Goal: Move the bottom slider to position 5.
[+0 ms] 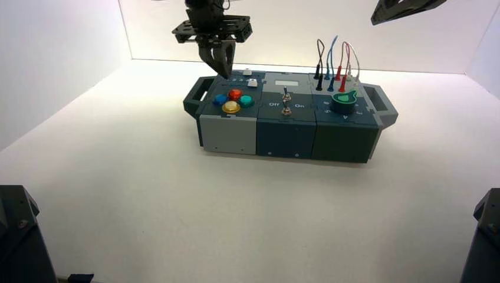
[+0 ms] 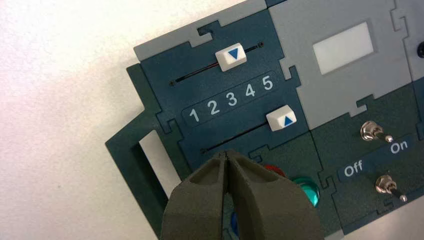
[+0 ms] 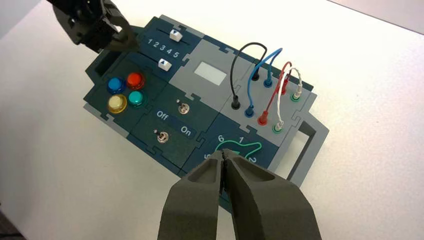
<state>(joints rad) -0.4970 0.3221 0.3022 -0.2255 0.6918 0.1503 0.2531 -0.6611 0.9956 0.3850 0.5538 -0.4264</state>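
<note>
The dark blue-green plastic control box (image 1: 287, 121) stands on the white table (image 1: 147, 194). At its left end, behind the cluster of round red, blue, yellow and teal buttons (image 1: 233, 101), lie two slotted tracks with a row of numerals 1 to 5 (image 2: 232, 98) printed between them. The bottom slider (image 2: 281, 118), a small white rectangular knob with a blue triangle, is the one nearer the buttons; the left wrist view shows it at the numeral-5 end of its track, just below the 5. The other white slider knob (image 2: 231, 56) sits on the farther track, about level with the 4.

The left gripper (image 1: 221, 63) hangs above the box's left end, over the low-number end of the bottom slider's track and well apart from the knob. Its dark fingers (image 2: 210, 195) are pressed together at the tips and hold nothing.

The right gripper (image 3: 225, 162) hovers high above the box's right end, over the green knob (image 1: 344, 100); its fingertips also meet, with nothing between them.
</note>
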